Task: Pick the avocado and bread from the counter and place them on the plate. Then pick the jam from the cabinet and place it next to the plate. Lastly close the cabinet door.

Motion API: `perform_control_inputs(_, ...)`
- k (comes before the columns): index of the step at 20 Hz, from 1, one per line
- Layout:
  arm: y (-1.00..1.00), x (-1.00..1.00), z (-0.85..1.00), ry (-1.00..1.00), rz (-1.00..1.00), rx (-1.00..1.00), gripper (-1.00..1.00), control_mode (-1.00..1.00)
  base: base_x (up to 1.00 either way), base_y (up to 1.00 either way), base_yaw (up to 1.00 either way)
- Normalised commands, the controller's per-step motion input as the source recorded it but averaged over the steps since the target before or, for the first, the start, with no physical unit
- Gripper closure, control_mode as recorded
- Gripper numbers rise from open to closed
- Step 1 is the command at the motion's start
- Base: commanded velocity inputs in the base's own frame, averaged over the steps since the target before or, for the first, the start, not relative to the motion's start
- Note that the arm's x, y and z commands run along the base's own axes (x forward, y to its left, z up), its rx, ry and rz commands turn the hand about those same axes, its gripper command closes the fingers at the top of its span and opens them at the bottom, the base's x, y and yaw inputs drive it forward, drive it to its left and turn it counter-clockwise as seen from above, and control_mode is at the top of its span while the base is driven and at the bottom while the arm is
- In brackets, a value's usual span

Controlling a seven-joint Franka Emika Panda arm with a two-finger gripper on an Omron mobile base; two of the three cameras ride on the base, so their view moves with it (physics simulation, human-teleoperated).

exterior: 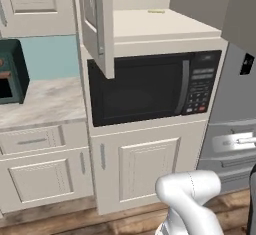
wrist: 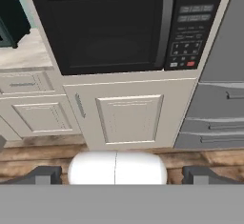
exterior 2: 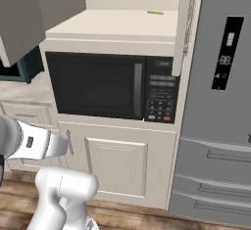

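Two fingers [wrist: 115, 174] spread wide, holding nothing, well below the open cabinet door [exterior: 96, 21].

The cabinet [exterior: 150, 26] runs off the top edge of both base views, so its upper part is cut off. The open door [exterior: 97, 24] is cropped at the top too, and in the right base view it covers part of the cabinet's right side. A small pale thing [exterior: 156, 12] at the back of the shelf is too small to tell. The countertop [exterior: 40, 101] and a dark green appliance [exterior: 11, 71] are cut by the left edge. The fingers [wrist: 43, 174] are cropped by the hand view's bottom.
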Motion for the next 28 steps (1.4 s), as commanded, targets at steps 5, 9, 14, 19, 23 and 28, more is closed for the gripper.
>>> perform_control_inputs(5, 0.0, 0.0, 0.0, 0.0, 0.0, 0.0, -1.0, 1.0, 0.15, 0.48, -0.05)
perform_control_inputs(9, 0.0, 0.0, 0.0, 0.0, 0.0, 0.0, -1.0, 1.0, 0.1, 0.05, 0.0)
perform_control_inputs(14, 0.0, 0.0, 0.0, 0.0, 0.0, 0.0, -1.0, 1.0, 0.09, -0.13, 0.0)
perform_control_inputs(19, 0.0, 0.0, 0.0, 0.0, 0.0, 0.0, -1.0, 1.0, 0.1, -0.28, 0.0)
perform_control_inputs(23, 0.0, 0.0, 0.0, 0.0, 0.0, 0.0, -1.0, 1.0, 0.12, -0.34, 0.0)
perform_control_inputs(28, 0.0, 0.0, 0.0, 0.0, 0.0, 0.0, -1.0, 1.0, 0.13, -0.34, 0.0)
